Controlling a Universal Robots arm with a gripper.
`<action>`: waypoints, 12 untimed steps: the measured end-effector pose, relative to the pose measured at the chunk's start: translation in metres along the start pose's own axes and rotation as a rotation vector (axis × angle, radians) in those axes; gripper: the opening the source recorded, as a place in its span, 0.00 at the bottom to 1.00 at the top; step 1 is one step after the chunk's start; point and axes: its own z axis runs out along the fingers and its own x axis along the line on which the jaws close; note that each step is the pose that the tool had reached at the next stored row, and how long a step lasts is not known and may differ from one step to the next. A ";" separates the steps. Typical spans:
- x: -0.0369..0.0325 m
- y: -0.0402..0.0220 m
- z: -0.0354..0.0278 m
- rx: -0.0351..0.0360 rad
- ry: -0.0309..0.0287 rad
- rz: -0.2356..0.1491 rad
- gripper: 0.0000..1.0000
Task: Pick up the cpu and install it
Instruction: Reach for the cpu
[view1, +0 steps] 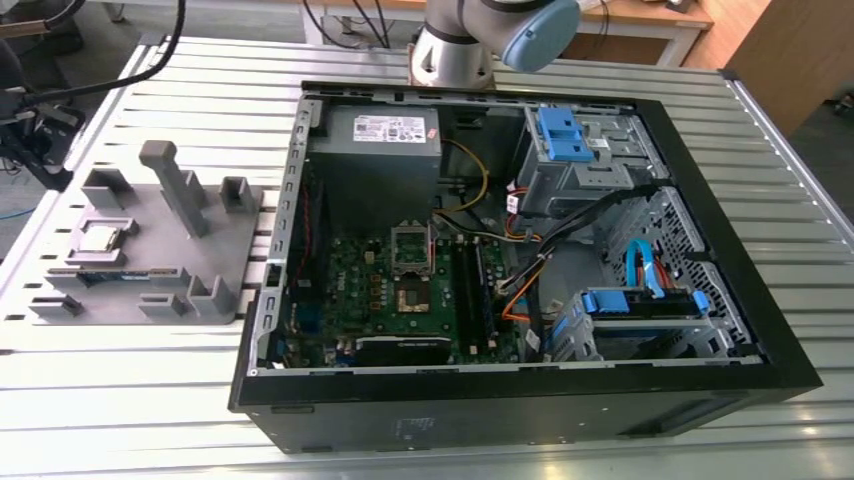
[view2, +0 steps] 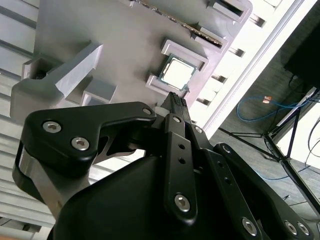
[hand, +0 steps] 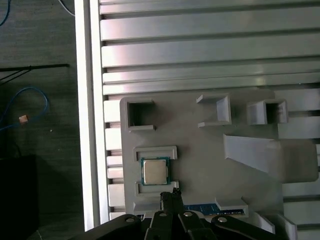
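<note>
The cpu (view1: 102, 238) lies flat, metal top up, in a shallow nest of the grey holder plate (view1: 220, 255), which sits on the slatted metal table (view1: 200, 70) to the exterior view's left of the open computer case (view1: 507, 405). In both wrist views the cpu (hand: 154, 171) (view2: 177, 73) is framed by two raised bracket-shaped lips of the holder plate (hand: 200, 165) (view2: 125, 45), one on each of two opposite sides. The gripper (hand: 170, 196) (view2: 175, 102) hangs over the plate with its black fingers brought together and nothing held between them. Its tips point toward the cpu and lie just short of the nearer lip, clear of the chip. A long thin board (hand: 210, 209) stands on edge in a slot of the plate close to the cpu's nest, and it also shows in the exterior view (view1: 114, 272). Inside the case the green motherboard (view1: 400, 300) lies flat with its processor socket (view1: 407, 297) uncovered and bare, the socket's metal frame (view1: 411, 248) swung back beside it. A grey power supply (view1: 387, 135) fills the case corner nearest the arm (view1: 467, 40), whose pale joints rise beyond the case's far wall.
</note>
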 end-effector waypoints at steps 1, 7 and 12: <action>0.0002 -0.0002 0.0012 0.0000 -0.0001 0.000 0.11; 0.0022 -0.0013 0.0069 0.0000 0.0000 0.000 0.11; 0.0047 -0.0017 0.0106 0.0000 0.0000 0.000 0.11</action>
